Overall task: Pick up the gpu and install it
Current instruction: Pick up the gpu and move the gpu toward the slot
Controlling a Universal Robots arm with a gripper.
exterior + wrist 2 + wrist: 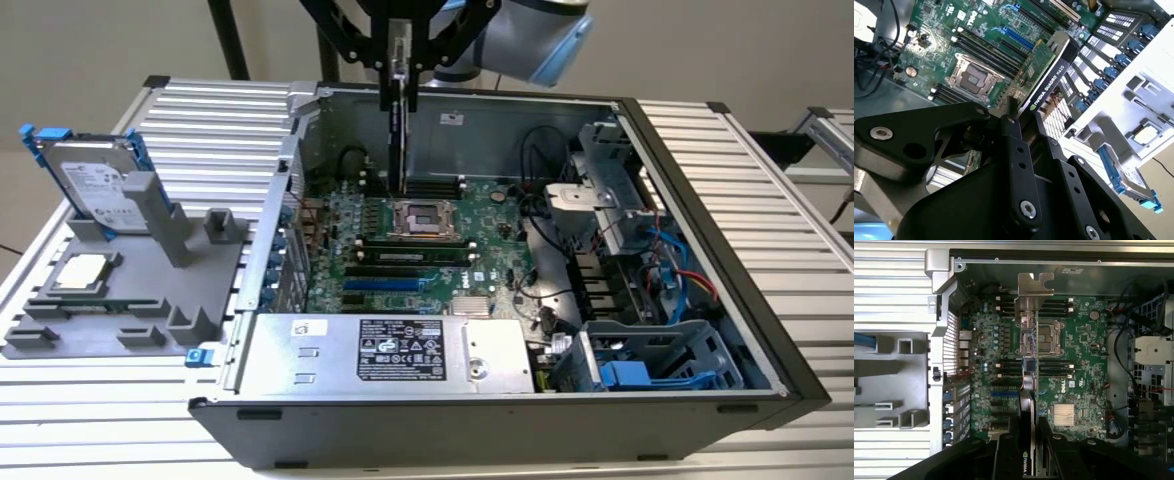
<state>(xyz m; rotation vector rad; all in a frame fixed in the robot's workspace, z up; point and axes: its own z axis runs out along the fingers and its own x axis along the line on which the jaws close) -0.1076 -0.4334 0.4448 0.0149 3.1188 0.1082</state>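
**Bench surroundings, non-task items**

Open computer case [467, 430] lies on ribbed table [107, 430]. Motherboard [501, 240] is exposed, with CPU socket [424, 218] mid-board and power supply [400, 352] beside it. At the exterior view's left, grey fixture [54, 345] holds upright hard drive [94, 185] and flat square chip [83, 270].

We see soft, even light, with mild shadow inside the open dark-grey computer case [400, 432]. The ribbed silver worktop [894, 270] glares pale in the first wrist view.

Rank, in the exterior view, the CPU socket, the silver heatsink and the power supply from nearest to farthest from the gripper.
From the gripper, shut on the gpu:
1. CPU socket, just below the gpu.
2. Silver heatsink, mid-board.
3. Power supply, at the case's near side.
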